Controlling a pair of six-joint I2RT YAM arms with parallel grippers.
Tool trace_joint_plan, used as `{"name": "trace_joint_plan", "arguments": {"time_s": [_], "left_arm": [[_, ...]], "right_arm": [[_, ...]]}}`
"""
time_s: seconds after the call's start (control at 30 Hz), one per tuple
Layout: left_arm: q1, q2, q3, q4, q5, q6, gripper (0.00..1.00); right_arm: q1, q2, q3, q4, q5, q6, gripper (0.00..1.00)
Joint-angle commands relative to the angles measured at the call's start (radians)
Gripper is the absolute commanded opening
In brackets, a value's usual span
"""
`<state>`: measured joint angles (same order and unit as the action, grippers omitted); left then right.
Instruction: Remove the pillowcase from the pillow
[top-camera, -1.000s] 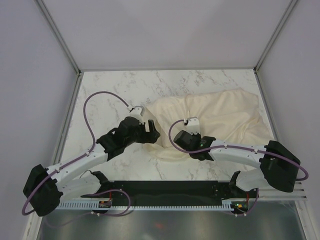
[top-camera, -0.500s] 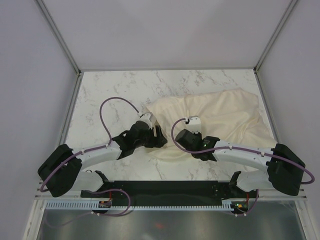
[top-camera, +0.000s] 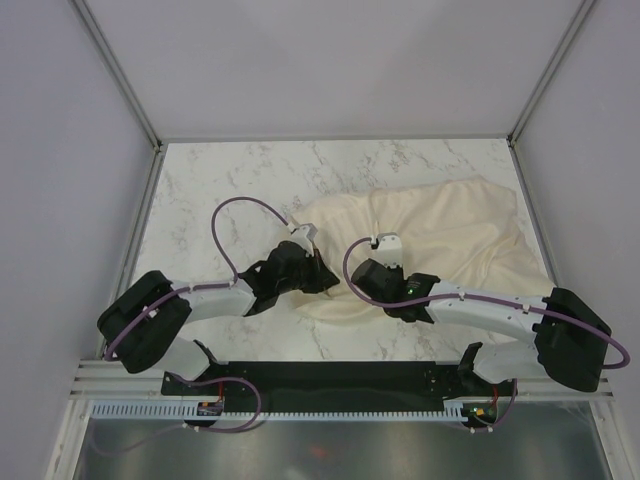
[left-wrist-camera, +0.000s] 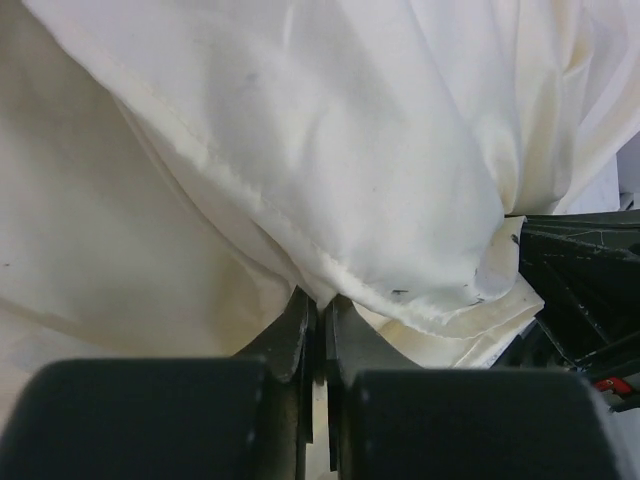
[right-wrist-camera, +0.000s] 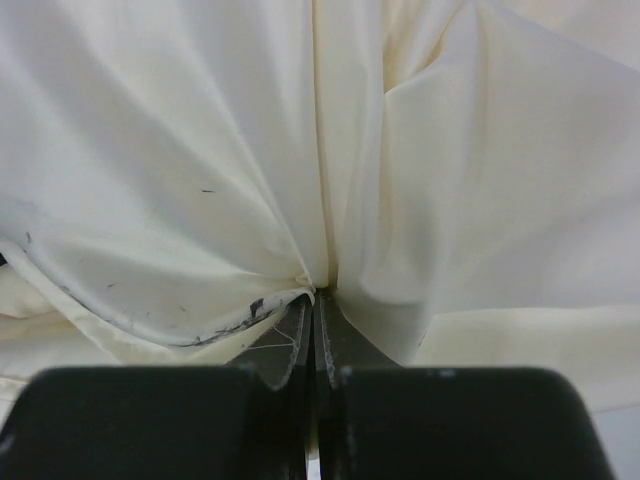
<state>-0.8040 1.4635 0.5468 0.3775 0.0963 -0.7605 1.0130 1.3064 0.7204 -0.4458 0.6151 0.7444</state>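
The cream pillowcase (top-camera: 450, 235) lies rumpled over the pillow on the right half of the marble table. Its near-left corner sits between the two grippers. My left gripper (top-camera: 324, 284) (left-wrist-camera: 320, 300) is shut on the stitched hem of the pillowcase (left-wrist-camera: 300, 235). A duller, yellower cream surface (left-wrist-camera: 110, 250) shows under that hem; it looks like the pillow. My right gripper (top-camera: 356, 282) (right-wrist-camera: 316, 293) is shut on a gathered fold of the pillowcase (right-wrist-camera: 200, 180) beside a dark-smudged edge. The right gripper's black body (left-wrist-camera: 585, 285) shows close by in the left wrist view.
The marble table (top-camera: 220, 190) is bare at the left and back. Pale walls with metal corner posts (top-camera: 125, 85) enclose it. A black base plate (top-camera: 340, 385) runs along the near edge. Purple cables (top-camera: 235, 215) loop above both arms.
My left arm has swung right and forward to the pillowcase's near-left corner, and its jaws have gone from open to shut on the hem. The right gripper has stayed shut on its fold.
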Motion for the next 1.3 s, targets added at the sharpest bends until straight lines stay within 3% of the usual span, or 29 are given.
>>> {"name": "trace_joint_plan", "arguments": {"time_s": [0.0,0.27,0.47,0.83,1.0,1.1,1.13,1.27], "left_arm": [[-0.004,-0.012,0.005,0.02,0.019,-0.02,0.02],[0.014,-0.242,0.237,-0.279,-0.104,0.056,0.02],[0.066,-0.275,0.372,-0.431,-0.107,0.118,0.02],[0.161,-0.454,0.367,-0.639,0.019,0.142,0.02],[0.163,-0.511,0.282,-0.643,0.089,0.174,0.02],[0.155,-0.52,0.179,-0.553,0.183,0.176,0.02],[0.151,-0.523,0.135,-0.536,0.195,0.178,0.02],[0.135,-0.565,0.071,-0.5,0.22,0.219,0.02]], "right_arm": [[0.007,-0.027,-0.007,0.001,-0.003,0.013,0.04],[0.007,-0.081,-0.006,-0.037,0.0,0.01,0.04],[0.009,-0.14,-0.021,-0.067,0.044,0.015,0.04],[-0.022,-0.105,-0.033,-0.102,0.12,0.021,0.04],[-0.031,-0.118,-0.012,-0.1,0.101,-0.019,0.06],[-0.031,-0.131,0.053,-0.102,0.034,-0.1,0.28],[-0.03,-0.139,0.075,-0.105,0.006,-0.126,0.44],[-0.031,-0.187,0.246,-0.107,-0.104,-0.259,0.68]]}}
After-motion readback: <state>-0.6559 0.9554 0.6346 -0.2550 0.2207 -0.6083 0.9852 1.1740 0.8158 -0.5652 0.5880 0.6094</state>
